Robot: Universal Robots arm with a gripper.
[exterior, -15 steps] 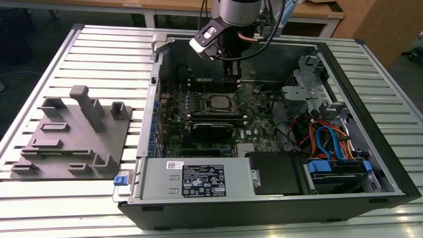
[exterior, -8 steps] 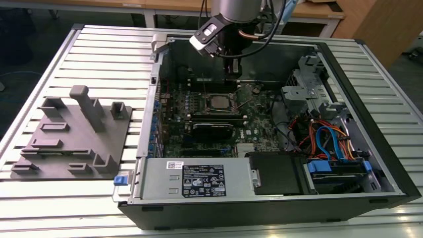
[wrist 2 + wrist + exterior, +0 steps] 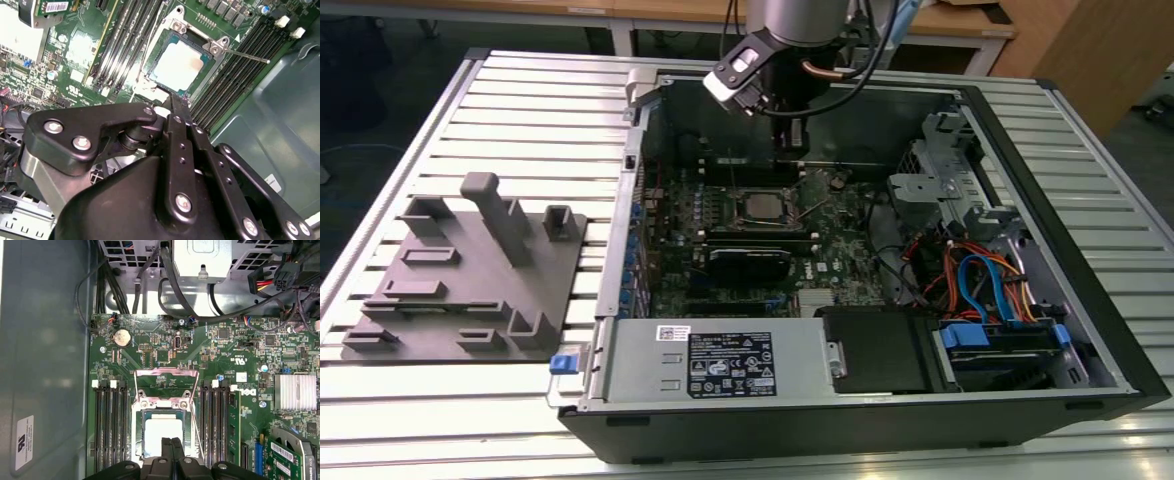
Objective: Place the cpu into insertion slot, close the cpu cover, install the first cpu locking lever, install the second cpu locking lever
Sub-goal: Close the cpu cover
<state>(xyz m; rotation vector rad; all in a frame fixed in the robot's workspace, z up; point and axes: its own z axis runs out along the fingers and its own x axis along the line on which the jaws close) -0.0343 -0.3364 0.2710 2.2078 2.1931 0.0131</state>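
Both levers jut free beside the open cover (image 3: 216, 47), cpu (image 3: 177, 65) seated. The gripper (image 3: 176, 102), jaws together and empty, likely needs a square, steady push on it.

We count one computer case (image 3: 881, 400) on one surface (image 3: 494, 100), and one grey fixture block (image 3: 467, 280) at the exterior view's left. Inside we count one cpu (image 3: 162, 432), one insertion slot (image 3: 186, 432), two banks of memory slots (image 3: 112, 425), one coin battery (image 3: 121, 337) and one finned heatsink (image 3: 297, 392).
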